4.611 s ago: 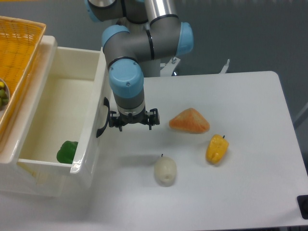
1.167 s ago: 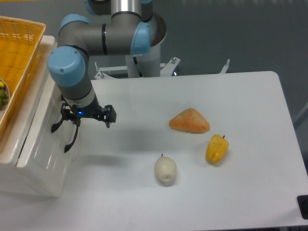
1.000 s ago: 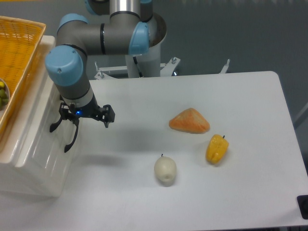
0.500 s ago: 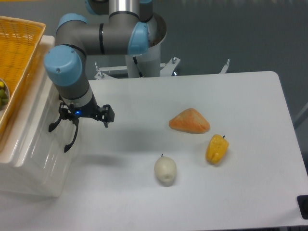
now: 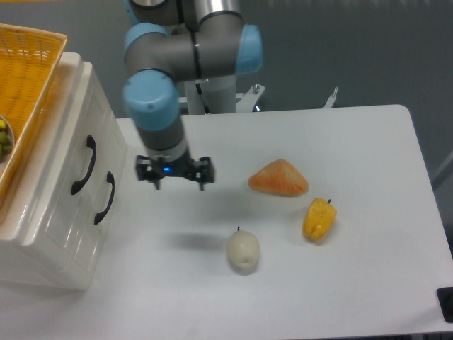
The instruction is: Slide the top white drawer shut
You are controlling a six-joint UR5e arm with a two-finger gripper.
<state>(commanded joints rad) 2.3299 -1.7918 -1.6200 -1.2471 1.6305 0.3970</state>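
Note:
The top white drawer [image 5: 76, 134] sits flush in the small cream-white cabinet at the left, its black curved handle [image 5: 83, 165] facing the table. The lower drawer front [image 5: 88, 234] with its own black handle [image 5: 105, 198] is flush too. My gripper [image 5: 175, 183] hangs over the table to the right of the cabinet, apart from both handles. It is open and holds nothing.
An orange wicker basket [image 5: 28, 78] rests on top of the cabinet. On the table lie an orange wedge-shaped object [image 5: 279, 178], a yellow pepper [image 5: 318, 219] and a white pear-like fruit [image 5: 243, 251]. The table's right edge is well away from the pepper.
The drawer was open with a green pepper inside, then pushed shut by the gripper at its front. Since half a second ago the gripper has moved right, away from the cabinet.

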